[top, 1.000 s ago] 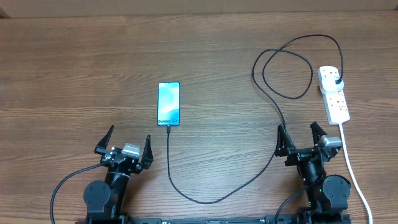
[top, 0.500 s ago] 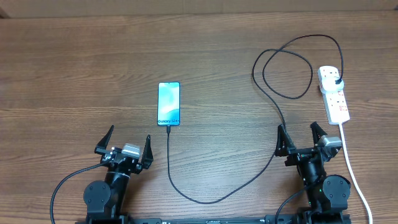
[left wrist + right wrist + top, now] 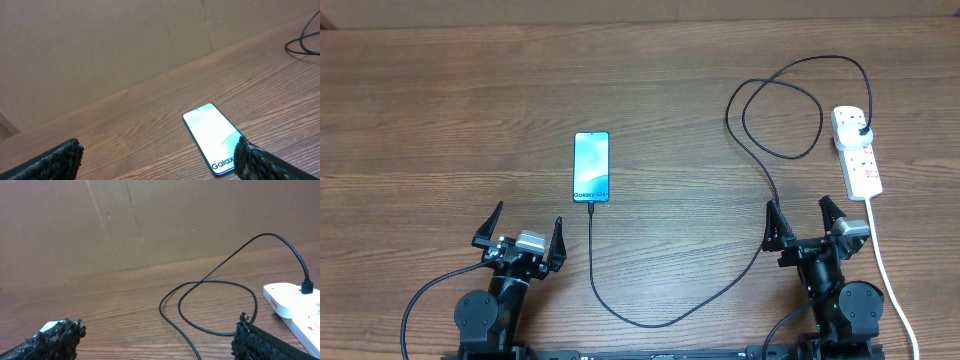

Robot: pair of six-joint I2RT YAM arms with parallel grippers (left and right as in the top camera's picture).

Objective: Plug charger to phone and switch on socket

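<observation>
The wood-grain table (image 3: 440, 100) spreads wide and brown. Across it the charger (image 3: 591, 245), a thin black cable, loops once near the socket (image 3: 857, 152), a white oblong strip with red markings at the right edge. The charger's black plug (image 3: 862, 131) sits in the strip's far outlet. A thick white cord (image 3: 885, 260) trails off the strip's near end. The left gripper (image 3: 528, 215) and right gripper (image 3: 798, 203) both gape wide, holding nothing. The phone (image 3: 591, 166), slim with a glowing blue screen, lies flat mid-table, the cable's tip touching its near short edge.
</observation>
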